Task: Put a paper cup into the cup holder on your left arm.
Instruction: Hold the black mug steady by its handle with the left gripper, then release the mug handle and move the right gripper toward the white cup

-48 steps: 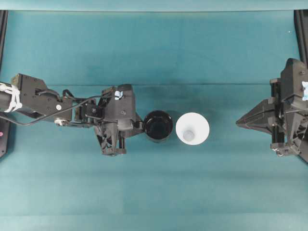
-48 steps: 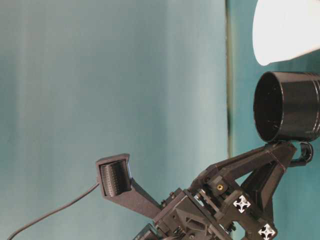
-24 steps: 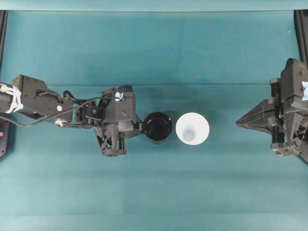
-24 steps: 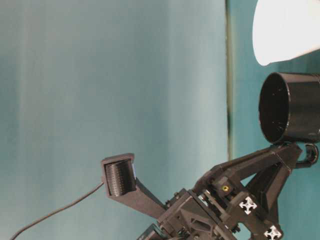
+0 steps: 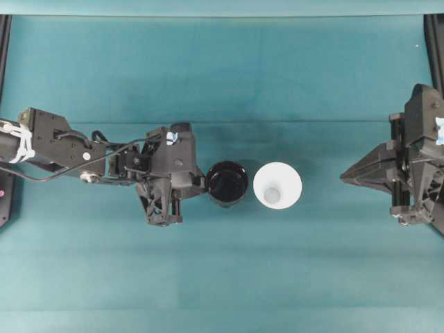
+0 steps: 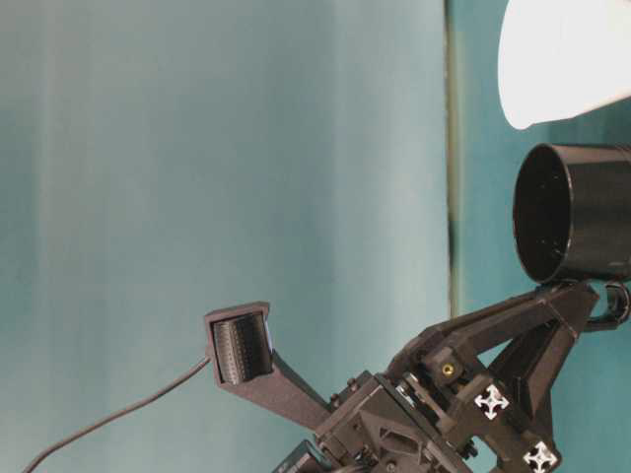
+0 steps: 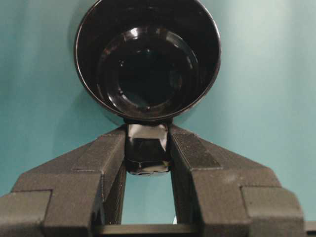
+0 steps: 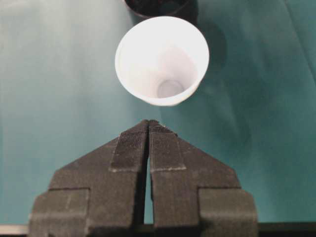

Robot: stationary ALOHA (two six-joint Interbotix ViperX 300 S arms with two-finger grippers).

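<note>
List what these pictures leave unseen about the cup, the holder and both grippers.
- Paper cup: table-level view cuts off its base at the frame edge.
- Cup holder: right wrist view shows only a sliver at the top edge.
- Holder's handle: mostly covered by the left gripper clamping it.
- Right gripper: absent from table-level view.

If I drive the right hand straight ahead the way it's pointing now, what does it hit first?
Most likely the paper cup: it stands upright on the table directly ahead of the shut right hand, with the cup holder just behind it. Their relative height is hard to judge, so the tips might meet its wall.

Teal table point(image 5: 222, 277), upright paper cup point(image 5: 277, 185) directly on it.
</note>
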